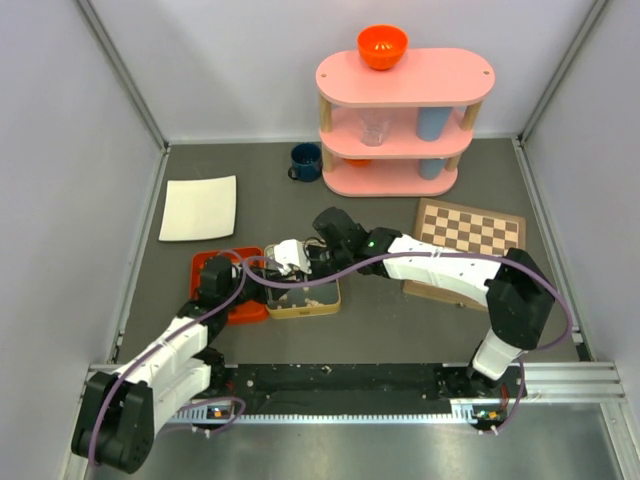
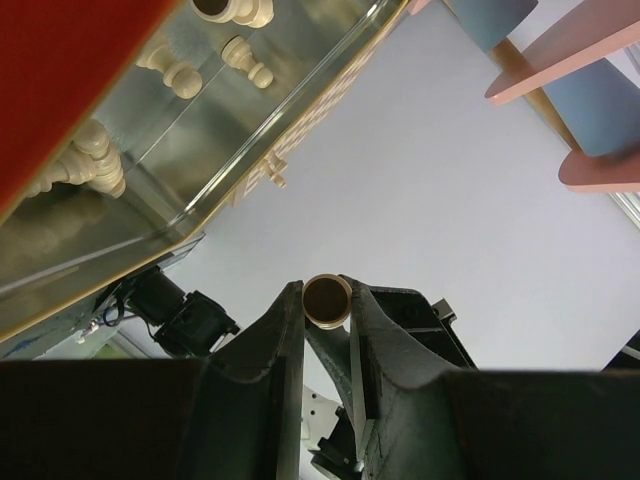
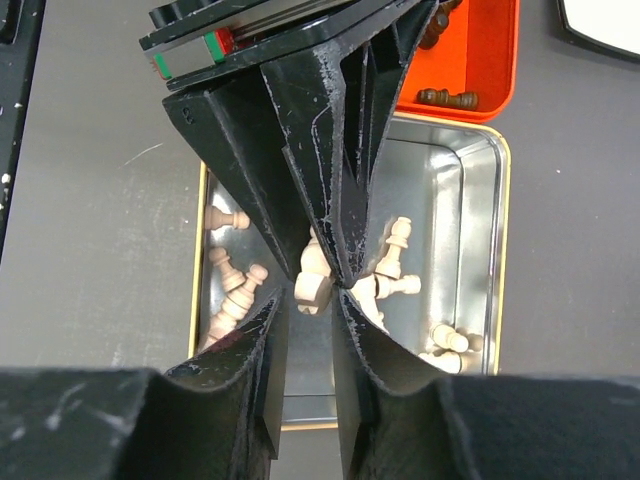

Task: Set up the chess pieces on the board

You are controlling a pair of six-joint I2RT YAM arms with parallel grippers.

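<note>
The left claw [image 2: 327,292] is closed narrowly on one pale wooden chess piece [image 2: 327,300], whose round base is seen between the fingertips. The right claw [image 3: 308,308] is met tip to tip with it, jaws nearly together; whether anything is gripped there cannot be told. Below both claws a square silver metal tin [image 3: 480,200] is placed, with several cream chessmen [image 3: 235,290] lying inside. Just beside the tin an orange tray [image 3: 485,50] with dark chessmen [image 3: 447,97] is seen. The flat chequered wooden chessboard [image 1: 470,228] is found well apart, to the right of both claws.
</note>
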